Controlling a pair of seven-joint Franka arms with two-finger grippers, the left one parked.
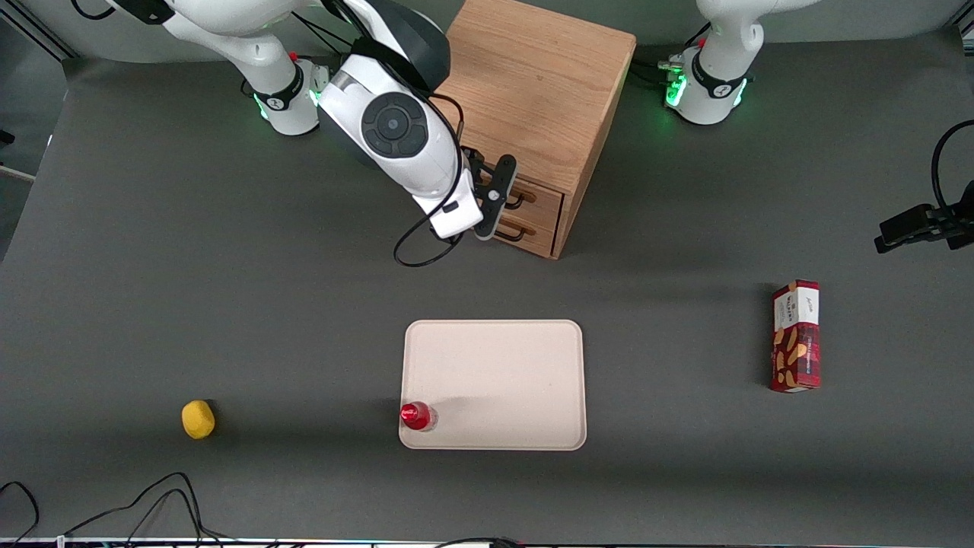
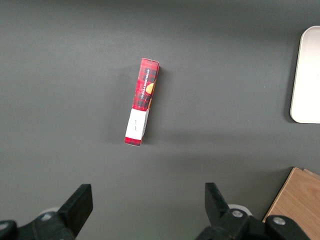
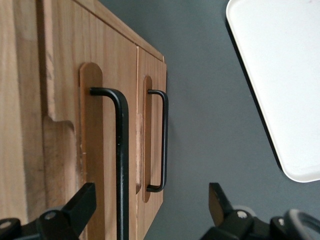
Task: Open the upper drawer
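The oak cabinet (image 1: 533, 84) stands at the back of the table with its two drawers facing the front camera. The upper drawer (image 1: 545, 197) looks closed, and so does the lower twin (image 1: 535, 235) under it. My right gripper (image 1: 494, 199) is open right in front of the drawer fronts. In the right wrist view the upper drawer's black wire handle (image 3: 122, 160) runs between the gripper's (image 3: 150, 205) two spread fingers, close to one finger (image 3: 80, 205). The lower handle (image 3: 163, 140) is nearer the table and also between the fingers. Neither finger touches a handle.
A beige tray (image 1: 494, 358) lies nearer the front camera than the cabinet, with a red-capped bottle (image 1: 417, 415) at its corner. A yellow object (image 1: 198, 419) lies toward the working arm's end. A red snack box (image 1: 796, 336) lies toward the parked arm's end.
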